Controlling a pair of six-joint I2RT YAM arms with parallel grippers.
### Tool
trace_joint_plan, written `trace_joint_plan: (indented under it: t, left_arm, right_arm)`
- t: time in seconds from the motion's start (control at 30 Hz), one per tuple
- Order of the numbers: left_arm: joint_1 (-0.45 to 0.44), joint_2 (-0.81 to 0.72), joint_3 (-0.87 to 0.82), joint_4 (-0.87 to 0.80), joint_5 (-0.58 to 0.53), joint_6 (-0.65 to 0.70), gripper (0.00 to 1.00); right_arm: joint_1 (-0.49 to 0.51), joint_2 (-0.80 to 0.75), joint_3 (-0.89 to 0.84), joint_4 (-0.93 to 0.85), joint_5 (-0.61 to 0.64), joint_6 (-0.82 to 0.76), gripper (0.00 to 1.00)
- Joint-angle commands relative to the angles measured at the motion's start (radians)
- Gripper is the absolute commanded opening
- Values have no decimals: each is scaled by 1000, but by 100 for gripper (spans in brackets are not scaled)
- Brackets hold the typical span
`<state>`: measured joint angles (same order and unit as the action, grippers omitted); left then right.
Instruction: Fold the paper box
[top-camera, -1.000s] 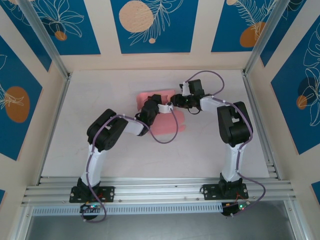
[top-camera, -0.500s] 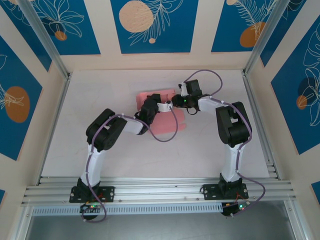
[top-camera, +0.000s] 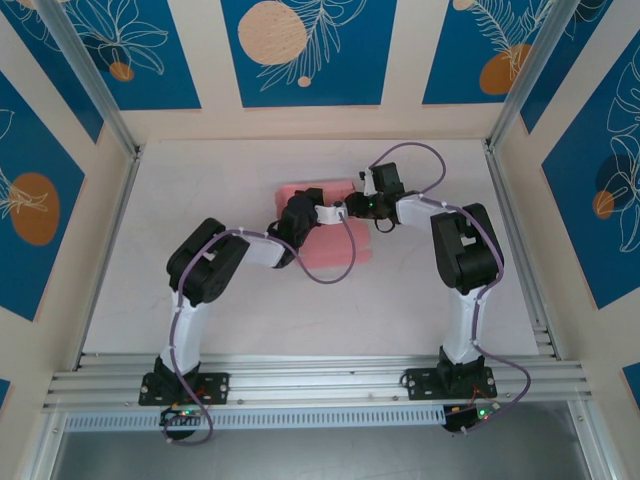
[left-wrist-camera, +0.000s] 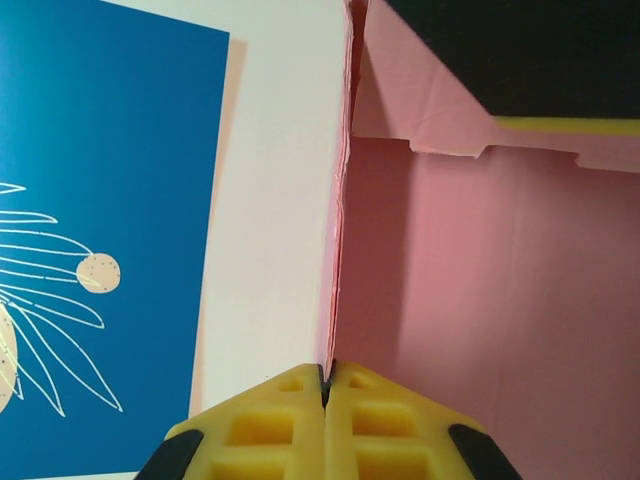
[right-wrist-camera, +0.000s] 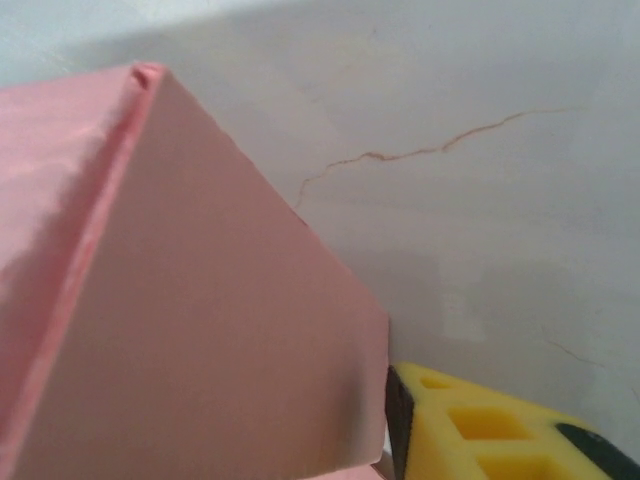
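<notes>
My left gripper (left-wrist-camera: 325, 398) pinches the pink card paper box's (left-wrist-camera: 490, 300) raised wall. The right gripper's (top-camera: 352, 206) jaws are at least partly open; I cannot tell whether they are moving. Closing flaps not yet folded.

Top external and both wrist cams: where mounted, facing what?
Top external: above, behind the bases, looking down at the table; left arm and right arm show.
Left wrist: on left arm, looking along a flap edge of the paper box; left gripper pinches it.
Right wrist: close on a box panel and table; one finger shows.
Shared: paper box.
</notes>
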<state>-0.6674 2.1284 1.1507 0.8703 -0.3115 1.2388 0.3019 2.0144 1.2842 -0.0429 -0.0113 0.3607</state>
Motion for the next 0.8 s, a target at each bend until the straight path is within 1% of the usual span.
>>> trace_joint_plan:
  t: [0.0, 0.13, 0.23, 0.3, 0.33, 0.37, 0.43, 0.47, 0.57, 0.63, 0.7, 0.77]
  left_arm:
    - [4, -25, -20, -39, 43, -27, 0]
    - [5, -37, -23, -52, 33, -47, 0]
    - [4, -57, -22, -84, 23, -81, 5]
    - [5, -82, -21, -118, 14, -122, 10]
    - [4, -94, -22, -129, 11, -142, 11]
    - [5, -110, -23, -139, 9, -167, 15]
    - [5, -144, -27, -170, 9, -214, 30]
    - [4, -166, -32, -186, 9, -240, 39]
    - [4, -244, -61, -201, -6, -330, 71]
    - [5, -304, -75, -226, -44, -421, 89]
    - [5, -382, -92, -289, -67, -551, 99]
    - [6, -464, -99, -392, -76, -680, 100]
  right_arm:
    - [11, -20, -22, 20, 31, 4, 34]
    - [25, -32, -31, 20, 78, -4, 25]
    - [41, -44, -40, 21, 125, -21, 22]
    - [52, -49, -44, 18, 159, -35, 18]
    - [57, -52, -44, 15, 169, -39, 18]
    - [62, -55, -46, 12, 180, -42, 16]
    - [71, -67, -52, 8, 201, -43, 16]
    - [74, -75, -58, 8, 208, -43, 16]
    - [82, -108, -79, 5, 225, -35, 14]
    - [90, -127, -90, -2, 239, -28, 13]
    - [98, -152, -103, -8, 253, -22, 13]
    - [110, -175, -113, -19, 270, -21, 13]
